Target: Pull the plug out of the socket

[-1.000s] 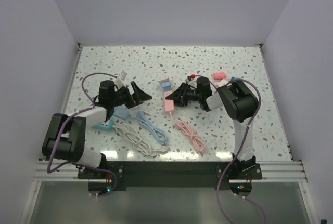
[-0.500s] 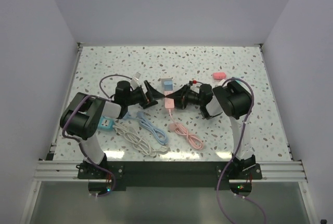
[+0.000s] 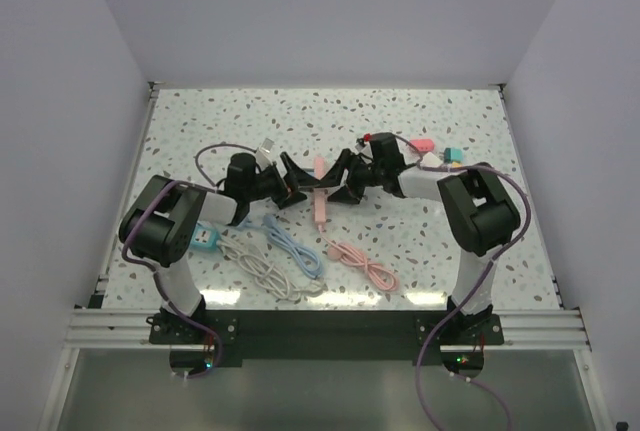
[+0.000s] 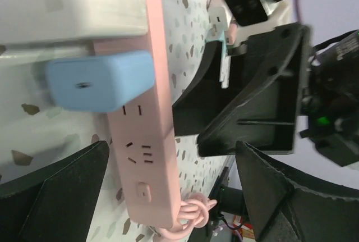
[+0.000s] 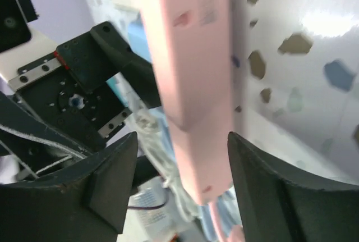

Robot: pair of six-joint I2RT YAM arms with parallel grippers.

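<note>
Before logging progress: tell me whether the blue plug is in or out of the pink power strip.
In. The left wrist view shows the blue plug seated flush against the pink power strip, no prongs showing.

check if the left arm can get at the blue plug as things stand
Likely yes: the left gripper is open, the blue plug sits just ahead in the pink power strip, and nothing lies between them.
</note>
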